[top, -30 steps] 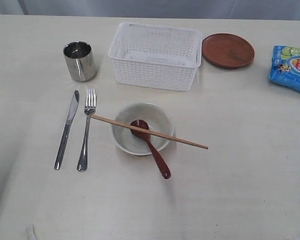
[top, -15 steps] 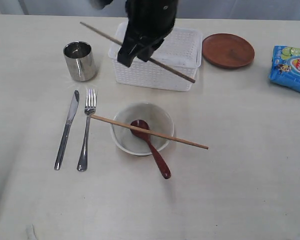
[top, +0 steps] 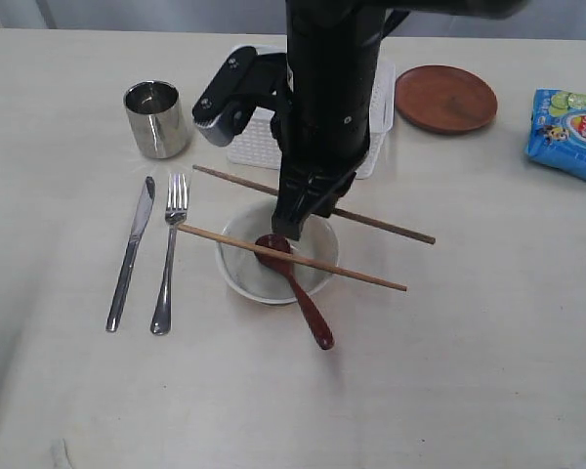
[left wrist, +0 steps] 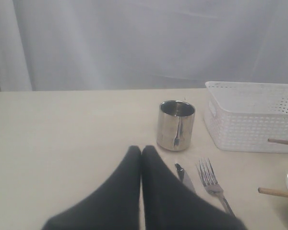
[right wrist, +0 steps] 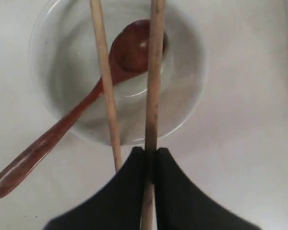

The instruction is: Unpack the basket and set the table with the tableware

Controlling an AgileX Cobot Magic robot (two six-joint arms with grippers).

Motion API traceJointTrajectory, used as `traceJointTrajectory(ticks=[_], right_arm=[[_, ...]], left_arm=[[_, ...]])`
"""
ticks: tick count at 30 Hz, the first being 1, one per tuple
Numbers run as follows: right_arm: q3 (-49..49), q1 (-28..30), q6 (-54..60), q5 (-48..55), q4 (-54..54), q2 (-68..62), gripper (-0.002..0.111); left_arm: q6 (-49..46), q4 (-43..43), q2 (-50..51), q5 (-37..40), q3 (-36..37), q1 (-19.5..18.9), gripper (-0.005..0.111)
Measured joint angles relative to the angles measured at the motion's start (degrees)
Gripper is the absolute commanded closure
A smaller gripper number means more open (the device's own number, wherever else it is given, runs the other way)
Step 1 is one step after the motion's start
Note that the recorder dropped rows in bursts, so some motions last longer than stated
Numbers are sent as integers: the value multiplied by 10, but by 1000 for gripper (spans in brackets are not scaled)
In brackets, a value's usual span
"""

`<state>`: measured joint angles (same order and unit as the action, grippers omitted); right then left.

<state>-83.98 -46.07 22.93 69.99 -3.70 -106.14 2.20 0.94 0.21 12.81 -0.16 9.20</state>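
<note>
My right gripper (top: 295,223) (right wrist: 150,152) is shut on one wooden chopstick (top: 391,228) (right wrist: 154,72) and holds it just above the off-white bowl (top: 236,278) (right wrist: 182,96). The second chopstick (top: 361,277) (right wrist: 104,81) lies across the bowl's rim, almost parallel to the held one. A red-brown spoon (top: 308,308) (right wrist: 86,103) rests in the bowl with its handle over the rim. The arm hides much of the white basket (top: 254,149) (left wrist: 252,117). My left gripper (left wrist: 141,148) is shut and empty, well short of the steel cup (top: 156,119) (left wrist: 175,125).
The knife (top: 130,254) (left wrist: 184,175) and fork (top: 166,259) (left wrist: 212,181) lie side by side left of the bowl. A round brown plate (top: 445,98) sits right of the basket. A blue chip bag (top: 568,132) lies at the far right edge.
The right arm entered the view with a chopstick held over the basket, then carried it forward and down to just above the bowl. Nothing else moved.
</note>
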Motion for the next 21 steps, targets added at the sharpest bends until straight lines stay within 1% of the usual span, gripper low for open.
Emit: traceJointTrajectory(ticks=[6,13,21], right_arm=[[5,-10,3,-4,13,-6,109],[7,-10,4,-19,32,-43,109],[8,-10,11,-30,37,-49,109]], left_arm=[[0,0,0,0,0,0,107],[0,0,0,0,0,0,107],[0,0,0,0,0,0,107]])
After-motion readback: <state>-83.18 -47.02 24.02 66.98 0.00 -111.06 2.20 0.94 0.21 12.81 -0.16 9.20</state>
